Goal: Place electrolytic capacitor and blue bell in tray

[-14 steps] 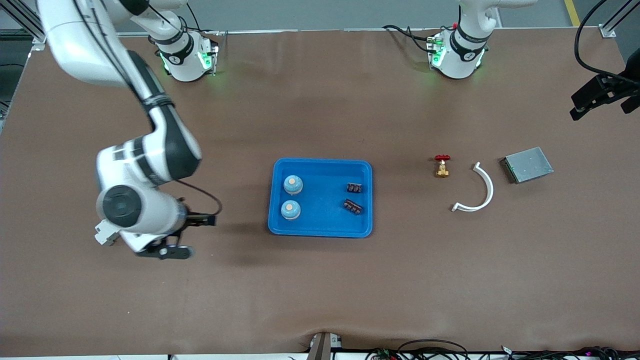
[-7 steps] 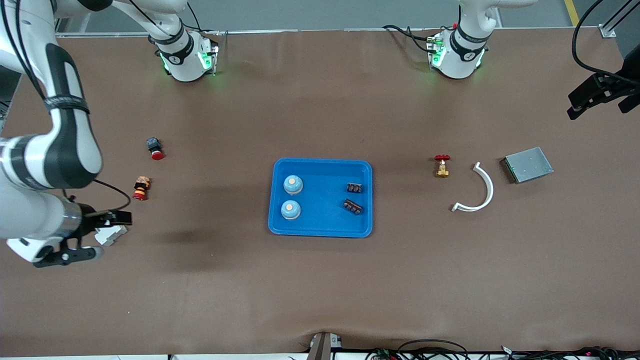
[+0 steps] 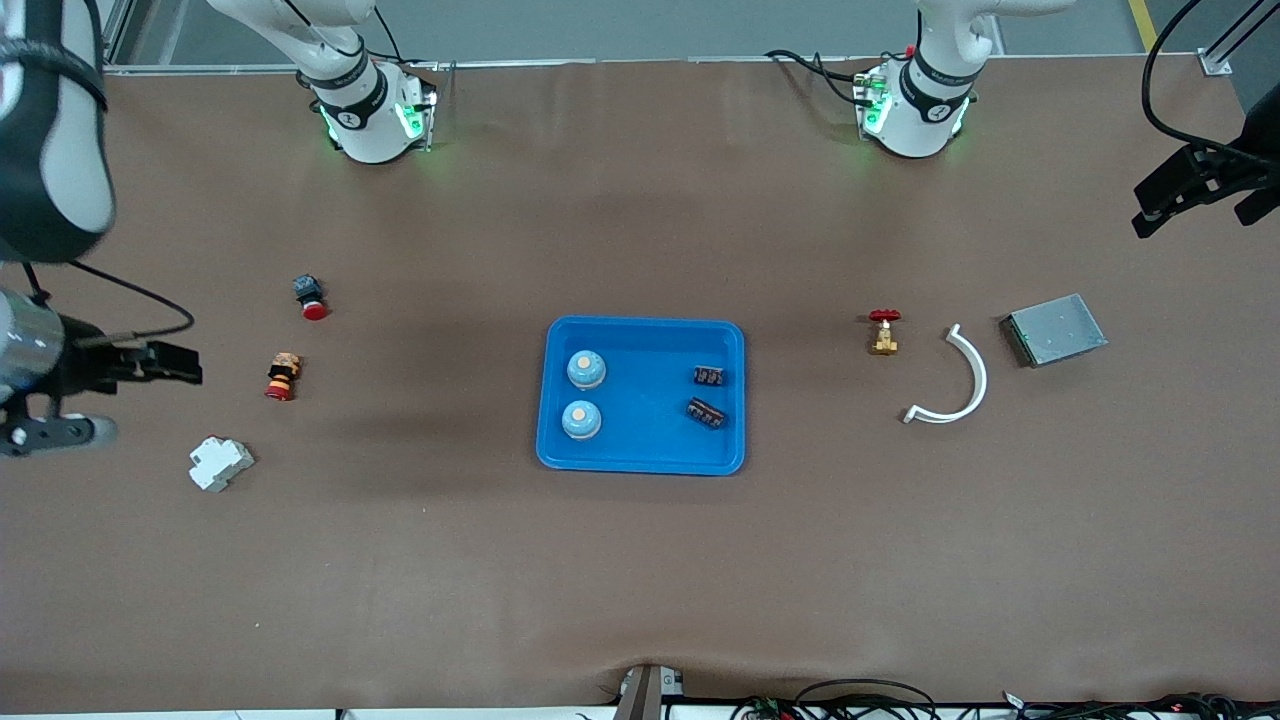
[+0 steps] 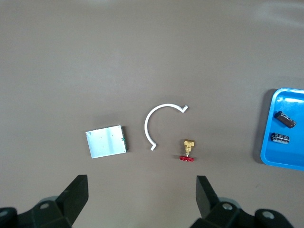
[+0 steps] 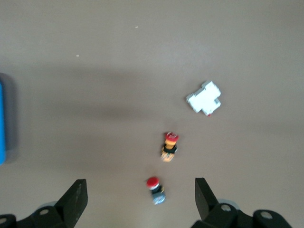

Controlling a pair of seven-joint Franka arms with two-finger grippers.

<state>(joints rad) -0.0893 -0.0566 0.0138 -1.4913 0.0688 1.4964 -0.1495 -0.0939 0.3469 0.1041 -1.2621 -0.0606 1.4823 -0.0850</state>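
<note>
Well apart, tray (image 3: 730, 340) (bells, capacitors inside) from empty, spread right gripper (image 3: 110, 395) and left gripper (image 4: 141, 199).

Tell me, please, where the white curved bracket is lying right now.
In the front view the white curved bracket lies on the table toward the left arm's end, between the red-handled brass valve and the grey metal plate.

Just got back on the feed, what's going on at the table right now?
Nothing is being held. The blue tray already contains two blue bells and two dark capacitors. The right gripper is open and empty, up over the right arm's end of the table above two red-capped buttons and a white block. The left gripper, also open, waits above the brass valve, white curved piece and grey plate.
</note>
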